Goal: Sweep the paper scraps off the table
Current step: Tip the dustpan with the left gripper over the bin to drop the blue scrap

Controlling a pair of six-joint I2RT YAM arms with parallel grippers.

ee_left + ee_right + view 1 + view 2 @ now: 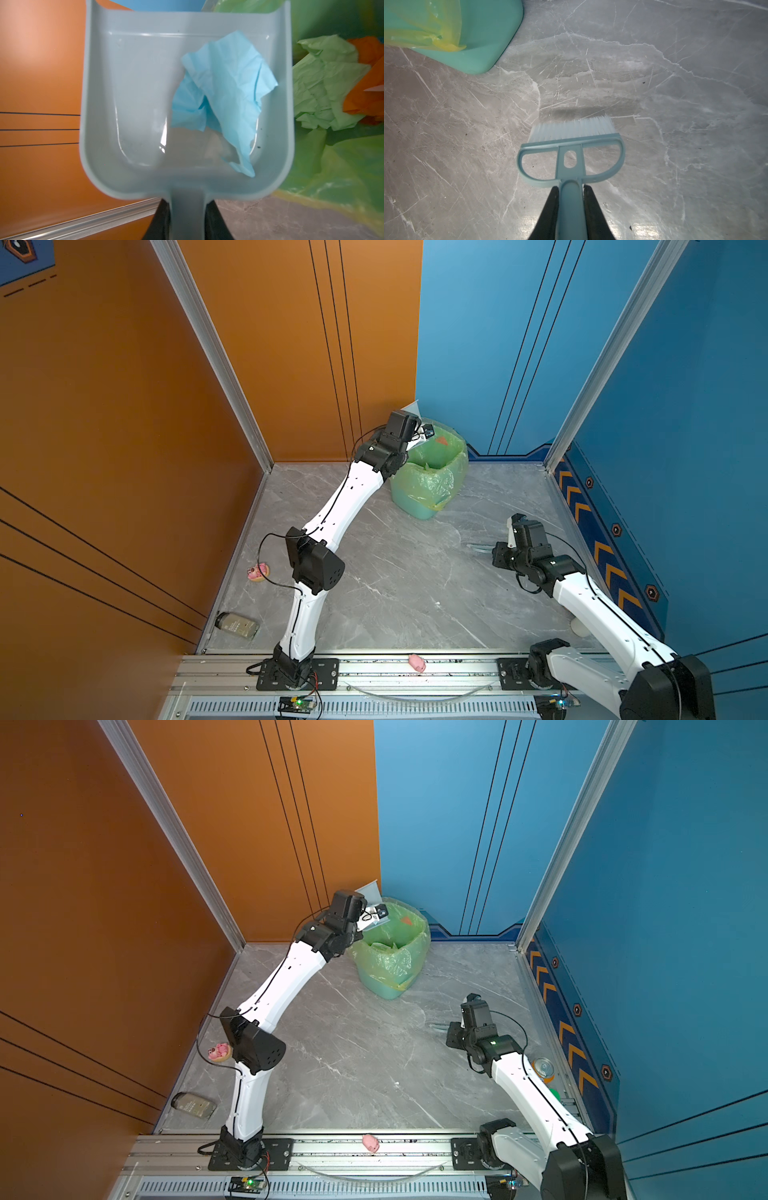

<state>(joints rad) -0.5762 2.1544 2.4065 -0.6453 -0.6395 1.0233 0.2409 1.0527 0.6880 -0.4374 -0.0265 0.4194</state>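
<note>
Left fingers pinch the handle of a grey dustpan by the lined wastebasket, upper centre of both top views. A blue paper scrap sits in the dustpan; green and orange scraps lie in the wastebasket. Tipped here, the blue one may cling or flutter onto the counter. Right fingers pinch a brush. The dustpan's lip is in view; the wastebasket's bottom is hidden.

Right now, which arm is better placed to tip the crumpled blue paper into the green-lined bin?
Left. The left gripper holds the grey plastic dustpan, blue paper scrap inside, at the teal bin. The right gripper holds a teal brush over the table.
</note>
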